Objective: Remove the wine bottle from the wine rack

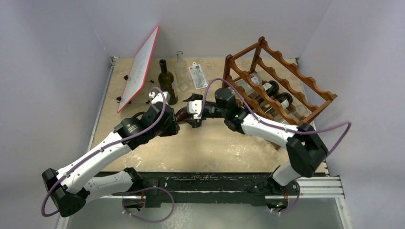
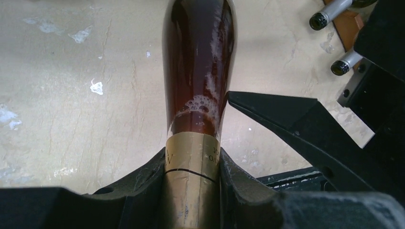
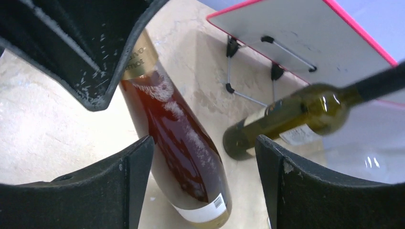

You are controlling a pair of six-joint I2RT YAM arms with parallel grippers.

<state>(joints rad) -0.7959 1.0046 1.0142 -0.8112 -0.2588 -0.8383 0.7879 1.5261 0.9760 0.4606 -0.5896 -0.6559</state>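
Pale scuffed worktop (image 1: 210, 148) lies under the amber-brown glass wine bottle (image 2: 198, 62), clear of the reddish-brown scalloped wooden wine rack (image 1: 282, 81); left tool (image 2: 193, 162) clamps its gold-foiled neck, right tool (image 3: 203, 148) gapes wide alongside.

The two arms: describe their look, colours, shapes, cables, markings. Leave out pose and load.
The left arm and right arm both have white shells between black joints. A purple cable loops along each. The fingers are matte black, wedge-shaped, scuffed with white flecks. A green light glows near the right wrist.
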